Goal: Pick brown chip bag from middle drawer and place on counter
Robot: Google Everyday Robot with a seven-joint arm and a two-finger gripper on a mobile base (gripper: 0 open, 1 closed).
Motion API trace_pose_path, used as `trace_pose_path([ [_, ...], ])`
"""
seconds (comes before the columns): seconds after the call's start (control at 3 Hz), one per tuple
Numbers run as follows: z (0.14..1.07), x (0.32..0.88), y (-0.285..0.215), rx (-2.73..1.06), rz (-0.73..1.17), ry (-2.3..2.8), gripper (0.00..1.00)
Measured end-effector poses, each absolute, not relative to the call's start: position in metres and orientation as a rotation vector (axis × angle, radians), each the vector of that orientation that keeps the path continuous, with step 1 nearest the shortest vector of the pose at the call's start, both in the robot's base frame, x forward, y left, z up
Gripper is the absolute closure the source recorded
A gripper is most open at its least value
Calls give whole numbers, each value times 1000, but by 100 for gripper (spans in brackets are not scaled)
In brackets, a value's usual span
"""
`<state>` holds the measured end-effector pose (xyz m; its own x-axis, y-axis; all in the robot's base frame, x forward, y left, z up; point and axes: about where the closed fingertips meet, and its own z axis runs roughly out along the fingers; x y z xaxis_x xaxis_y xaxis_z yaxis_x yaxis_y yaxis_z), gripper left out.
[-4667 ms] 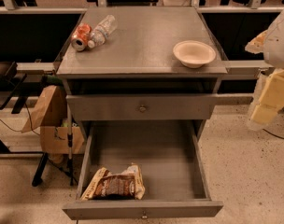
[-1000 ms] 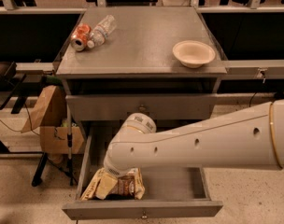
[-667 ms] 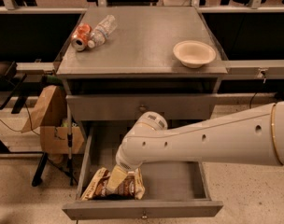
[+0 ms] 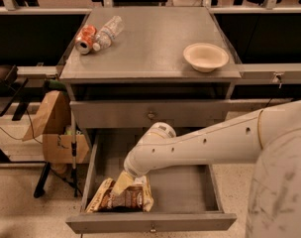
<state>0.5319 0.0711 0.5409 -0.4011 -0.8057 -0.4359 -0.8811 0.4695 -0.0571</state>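
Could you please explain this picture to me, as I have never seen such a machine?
The big white shape is a robot's single arm, ending in a gripper. The one camera looks down on a grey cabinet from the front. On its counter lie a can and a bottle at the back left, and a bowl on the right. The open drawer holds a chip bag at its front left. The gripper is down at the bag; whether it holds it, I cannot tell.

brown chip bag: open drawer, front-left | tool: over bag
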Motion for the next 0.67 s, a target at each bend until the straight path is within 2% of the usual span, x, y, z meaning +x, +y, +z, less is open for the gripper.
trace_pose_path([
  [0.67,493,545,81,-1356,360,2347,0],
])
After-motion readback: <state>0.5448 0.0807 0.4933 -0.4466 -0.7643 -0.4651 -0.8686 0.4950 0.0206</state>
